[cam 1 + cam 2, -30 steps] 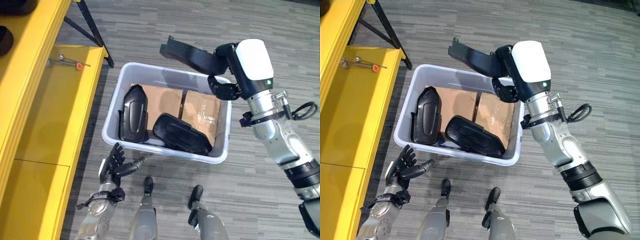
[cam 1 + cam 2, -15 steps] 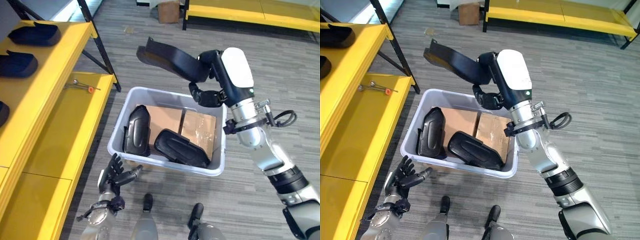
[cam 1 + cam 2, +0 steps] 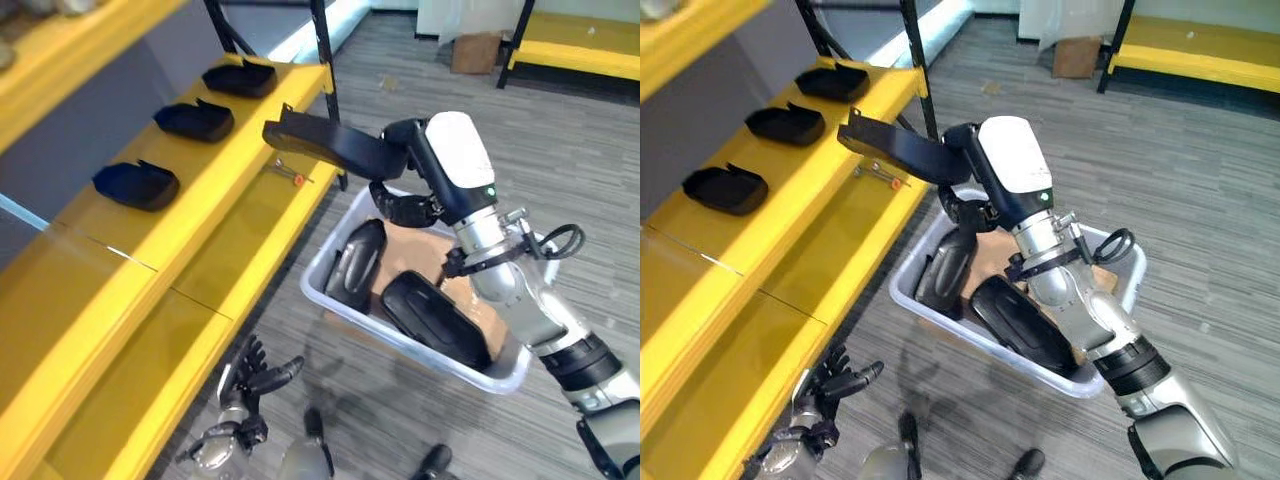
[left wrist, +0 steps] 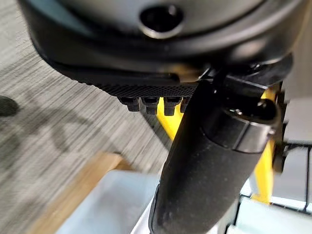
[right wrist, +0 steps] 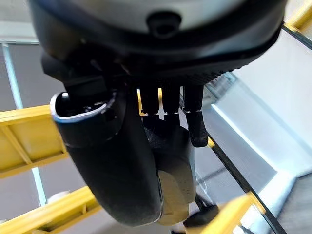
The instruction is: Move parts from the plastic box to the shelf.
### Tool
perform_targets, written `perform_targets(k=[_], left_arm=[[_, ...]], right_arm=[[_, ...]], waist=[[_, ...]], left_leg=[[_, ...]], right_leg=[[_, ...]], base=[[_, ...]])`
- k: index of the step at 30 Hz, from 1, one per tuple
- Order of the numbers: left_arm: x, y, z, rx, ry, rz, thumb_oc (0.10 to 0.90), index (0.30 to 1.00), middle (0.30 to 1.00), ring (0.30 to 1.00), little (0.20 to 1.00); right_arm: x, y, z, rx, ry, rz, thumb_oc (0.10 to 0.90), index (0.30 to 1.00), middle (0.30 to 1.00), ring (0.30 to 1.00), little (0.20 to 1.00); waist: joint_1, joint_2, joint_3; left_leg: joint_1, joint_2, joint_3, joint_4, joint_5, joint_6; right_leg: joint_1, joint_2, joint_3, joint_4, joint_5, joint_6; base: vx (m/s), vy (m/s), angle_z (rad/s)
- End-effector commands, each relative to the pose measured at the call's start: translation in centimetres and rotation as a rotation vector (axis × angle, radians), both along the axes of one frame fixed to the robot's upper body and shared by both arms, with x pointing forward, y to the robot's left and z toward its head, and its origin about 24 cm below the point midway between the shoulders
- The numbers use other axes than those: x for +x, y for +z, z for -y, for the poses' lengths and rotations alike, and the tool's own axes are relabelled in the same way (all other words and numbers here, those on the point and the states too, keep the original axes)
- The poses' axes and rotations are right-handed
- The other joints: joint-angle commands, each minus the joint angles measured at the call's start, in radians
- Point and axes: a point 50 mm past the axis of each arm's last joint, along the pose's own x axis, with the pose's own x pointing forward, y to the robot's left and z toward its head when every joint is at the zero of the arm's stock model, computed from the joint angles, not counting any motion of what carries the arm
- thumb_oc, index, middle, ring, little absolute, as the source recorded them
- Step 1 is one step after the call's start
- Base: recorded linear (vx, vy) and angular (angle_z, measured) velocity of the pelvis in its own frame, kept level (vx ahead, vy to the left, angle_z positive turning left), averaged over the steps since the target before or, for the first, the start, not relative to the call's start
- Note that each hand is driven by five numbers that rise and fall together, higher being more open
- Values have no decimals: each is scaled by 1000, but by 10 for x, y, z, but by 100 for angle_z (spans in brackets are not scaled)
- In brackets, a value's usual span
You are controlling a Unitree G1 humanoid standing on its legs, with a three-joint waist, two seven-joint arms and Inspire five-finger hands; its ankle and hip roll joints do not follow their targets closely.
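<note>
Fingers (image 5: 195, 122) of right hand (image 3: 405, 205) clamp black part (image 3: 330, 145), long axis level, pointing shelfward.

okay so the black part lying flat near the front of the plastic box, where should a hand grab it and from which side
Probably from above, hand open across the narrow width of the flat black part. It lies on its back, long and rounded, in the plastic box, with another part leaning beside it, so the free end nearer the front wall seems easier.

Black parts (image 3: 425, 318), yellow shelf (image 3: 150, 270), grey box (image 3: 330, 300) (brown cardboard (image 3: 425, 255) inside).
</note>
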Motion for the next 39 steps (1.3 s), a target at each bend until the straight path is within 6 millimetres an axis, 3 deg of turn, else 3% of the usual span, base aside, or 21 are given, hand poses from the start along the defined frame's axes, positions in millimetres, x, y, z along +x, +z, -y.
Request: perform_targets(k=[1,4,8,10,16,24,27,39], left_arm=[[26,42,-10,69,-40,222,900,1000,1000,1000,1000],[25,41,-6,81,-66,222,900,1000,1000,1000,1000],[27,43,-6,98,-78,233,900,1000,1000,1000,1000],[26,45,-9,113,-73,239,900,1000,1000,1000,1000],[25,46,-13,132,-61,244,900,1000,1000,1000,1000],[25,48,-17,150,-56,247,900,1000,1000,1000,1000],[23,48,-22,166,-45,244,900,1000,1000,1000,1000],[18,48,-34,199,-24,240,900,1000,1000,1000,1000]], right_arm=[[-18,57,-17,152,121,287,400,300,300,300,300],[-20,52,-10,163,96,275,400,300,300,300,300],[-21,48,-6,172,73,266,400,300,300,300,300],[-23,48,-5,154,54,284,400,300,300,300,300],[-21,47,-11,123,40,283,400,300,300,300,300],[-14,49,-19,19,21,278,400,300,300,300,300],[-5,49,-25,-65,4,264,400,300,300,300,300],[16,47,-52,-321,-7,237,400,300,300,300,300]], waist=[[2,-88,-88],[-14,-80,-116],[-13,-82,-132],[-3,-99,-142],[17,-128,-145],[51,-164,-149],[82,-184,-149],[169,-213,-148]], left_leg=[[178,126,67,40,-95,-195],[216,99,95,-52,-112,-181],[226,64,90,-82,-133,-163],[221,18,64,-86,-167,-136],[214,-46,19,-93,-208,-96],[212,-78,-24,-92,-221,-76],[206,-94,-45,-93,-226,-69],[198,-137,-102,-93,-235,-43]], right_leg=[[-35,20,-6,-114,22,41],[-23,-20,-26,-95,52,70],[-12,-57,-35,-84,80,90],[-7,-100,-42,-82,119,120],[-1,-151,-41,-52,151,151],[36,-191,-75,-37,180,183],[46,-204,-90,-33,207,198],[72,-244,-125,-8,247,213]], base=[[15,109,120],[39,169,82],[26,163,40],[-13,215,25],[-13,131,16],[11,67,15],[1,51,14],[18,43,17]])
